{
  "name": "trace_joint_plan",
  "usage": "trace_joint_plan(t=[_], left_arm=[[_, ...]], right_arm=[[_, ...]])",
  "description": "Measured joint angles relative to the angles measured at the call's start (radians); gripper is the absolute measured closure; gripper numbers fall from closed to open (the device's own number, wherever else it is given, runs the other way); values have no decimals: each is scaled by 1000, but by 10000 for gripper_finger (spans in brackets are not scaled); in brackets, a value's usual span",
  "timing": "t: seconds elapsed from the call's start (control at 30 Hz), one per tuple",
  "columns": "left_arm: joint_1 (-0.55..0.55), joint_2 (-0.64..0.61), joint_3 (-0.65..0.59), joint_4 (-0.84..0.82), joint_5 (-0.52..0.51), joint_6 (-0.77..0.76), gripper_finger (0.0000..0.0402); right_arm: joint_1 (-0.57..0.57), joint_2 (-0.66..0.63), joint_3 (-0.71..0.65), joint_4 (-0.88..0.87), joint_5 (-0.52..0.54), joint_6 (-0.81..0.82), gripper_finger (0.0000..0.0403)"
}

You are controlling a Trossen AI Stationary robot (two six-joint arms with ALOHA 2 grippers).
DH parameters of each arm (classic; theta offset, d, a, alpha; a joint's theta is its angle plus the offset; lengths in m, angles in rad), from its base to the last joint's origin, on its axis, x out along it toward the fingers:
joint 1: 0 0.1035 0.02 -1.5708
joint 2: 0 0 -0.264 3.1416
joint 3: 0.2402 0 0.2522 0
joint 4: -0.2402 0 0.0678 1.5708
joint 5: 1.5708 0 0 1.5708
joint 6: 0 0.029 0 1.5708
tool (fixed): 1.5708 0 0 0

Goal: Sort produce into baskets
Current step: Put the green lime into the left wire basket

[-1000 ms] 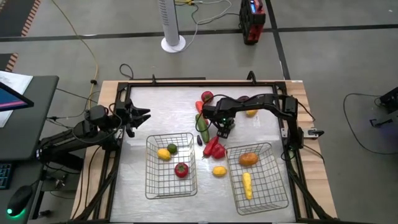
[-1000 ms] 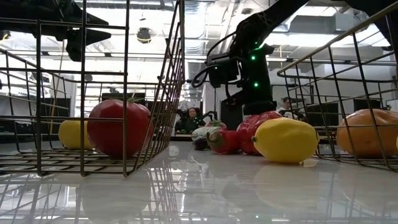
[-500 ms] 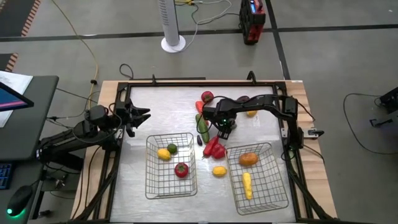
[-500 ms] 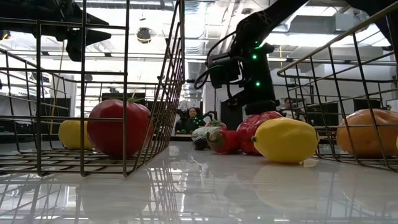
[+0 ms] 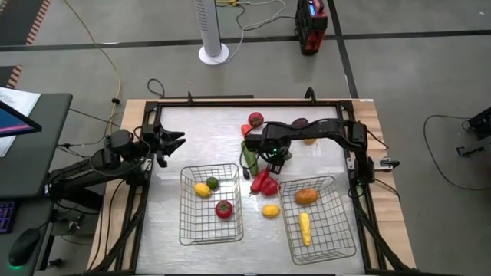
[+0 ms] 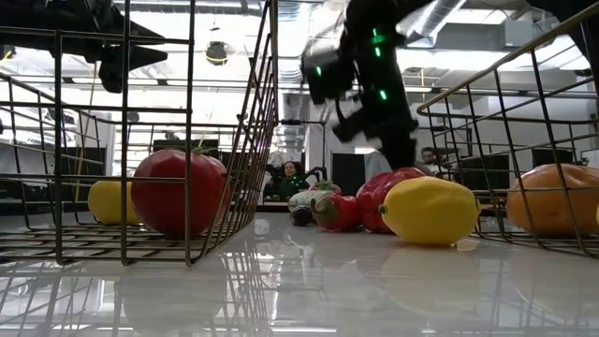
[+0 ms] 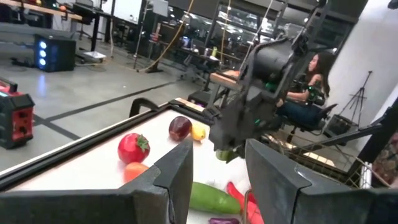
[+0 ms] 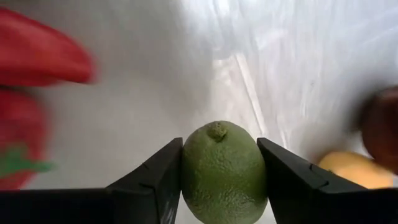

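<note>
My right gripper (image 5: 275, 158) hangs over the middle of the table, pointing down, shut on a green lime (image 8: 222, 171). Under and around it lie loose produce: red peppers (image 5: 265, 182), a cucumber (image 5: 250, 157) and a yellow lemon (image 5: 270, 210). The left basket (image 5: 186, 222) holds a lemon, a lime and a tomato. The right basket (image 5: 337, 230) holds an orange piece and a corn cob. My left gripper (image 5: 175, 142) waits open, level, at the table's left side. My right gripper pinches the lime by two opposite sides (image 8: 189, 167) between its two fingers, coming from above and pointing down. The lime's stem end (image 8: 216, 130) faces away from the table. It hangs lifted clear of the table top.
A tomato (image 5: 255, 119), a carrot (image 5: 245, 130), a dark maroon piece (image 5: 301, 123) and a small yellow piece (image 5: 310, 139) lie toward the far edge. A black frame (image 5: 230, 103) rims the table. Bare table top lies between the left gripper and the cucumber.
My right gripper has risen from among the produce, most of it in the last half second, and drifted slightly toward the table's left edge. It carries the lime clear of the table. The other pieces have stayed where they were.
</note>
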Motion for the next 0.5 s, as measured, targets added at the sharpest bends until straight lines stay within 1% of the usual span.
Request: trace_joint_plan(t=[0.07, 0.17, 0.3, 0.4, 0.5], left_arm=[[0, 0, 0, 0, 7, -11, 269], [0, 0, 0, 0, 32, -15, 269], [0, 0, 0, 0, 35, -6, 269], [0, 0, 0, 0, 24, 0, 269], [0, 0, 0, 0, 23, 0, 269]], right_arm=[[28, 0, 67, -3, -9, 3, 187], [72, 0, 174, 3, -52, 3, 186], [138, -1, 325, 19, -60, -4, 186], [186, -2, 407, 100, -62, -30, 183], [235, -2, 446, 228, -65, -73, 175]])
